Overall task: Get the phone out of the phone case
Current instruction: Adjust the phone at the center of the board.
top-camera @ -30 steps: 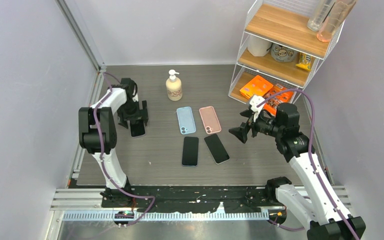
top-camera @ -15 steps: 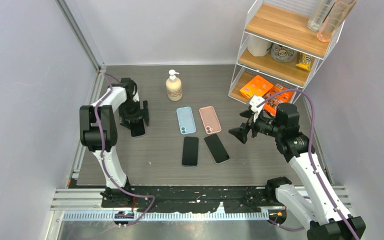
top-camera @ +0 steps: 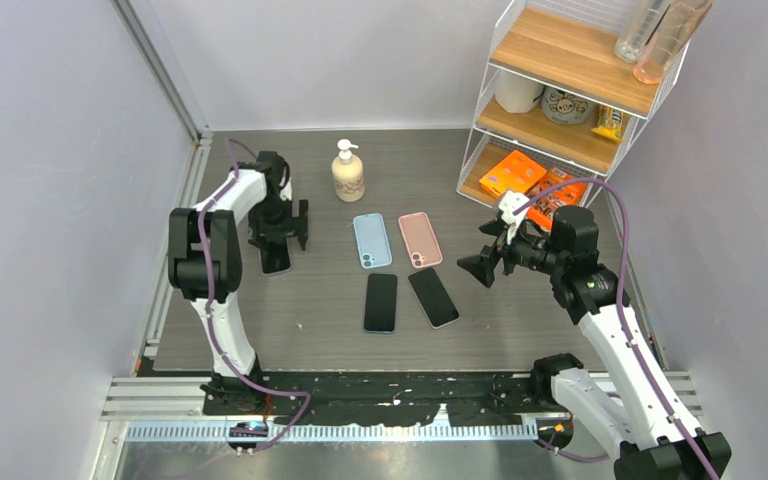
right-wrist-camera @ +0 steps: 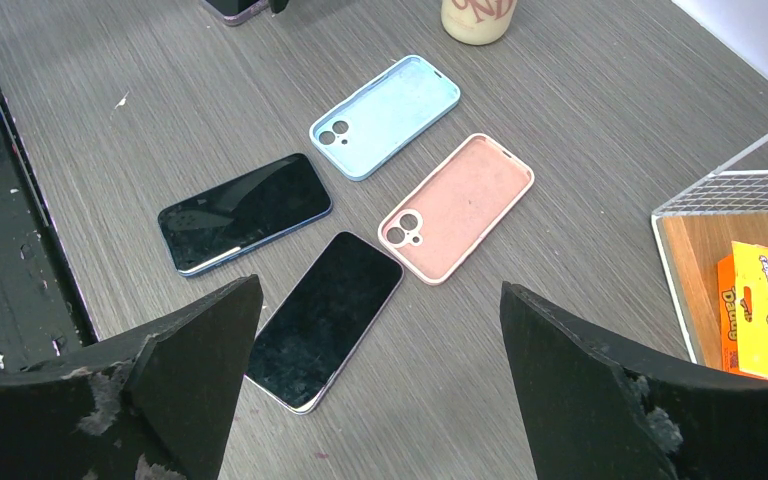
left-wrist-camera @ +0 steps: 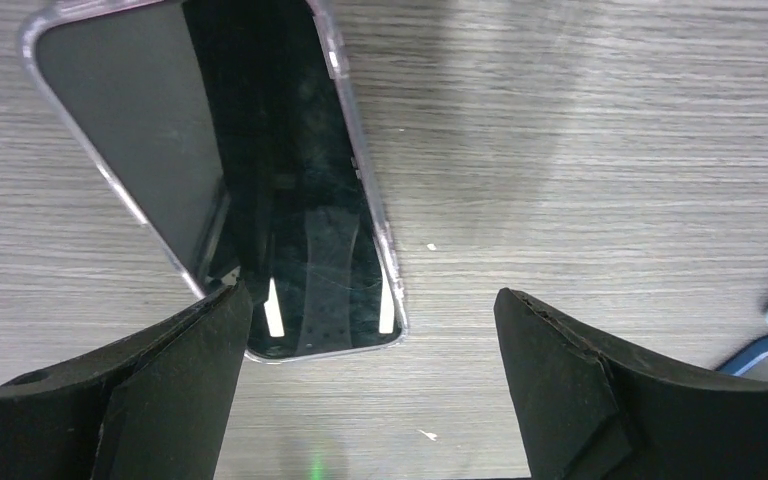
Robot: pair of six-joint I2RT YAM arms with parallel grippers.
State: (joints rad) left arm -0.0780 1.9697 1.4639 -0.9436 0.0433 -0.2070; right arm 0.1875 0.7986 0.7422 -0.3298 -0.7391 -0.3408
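Note:
A dark phone in a clear case [top-camera: 276, 258] lies flat on the table at the left. In the left wrist view the cased phone [left-wrist-camera: 300, 200] sits just ahead of the fingers, its near end beside the left fingertip [left-wrist-camera: 222, 310]. My left gripper [top-camera: 280, 230] hovers over its near end, open and empty; it also shows in the left wrist view [left-wrist-camera: 368, 295]. My right gripper [top-camera: 480, 250] is open and empty, held above the table at the right; it also shows in the right wrist view [right-wrist-camera: 380, 285].
A blue case [top-camera: 371, 240] and a pink case [top-camera: 420, 239] lie empty mid-table, with two bare phones [top-camera: 381, 302] [top-camera: 433, 296] in front of them. A soap bottle [top-camera: 348, 172] stands behind. A wire shelf rack [top-camera: 570, 90] with orange boxes [top-camera: 520, 178] fills the back right.
My left gripper has shifted a little to the right and back over the cased phone. The phone and the right arm have not moved.

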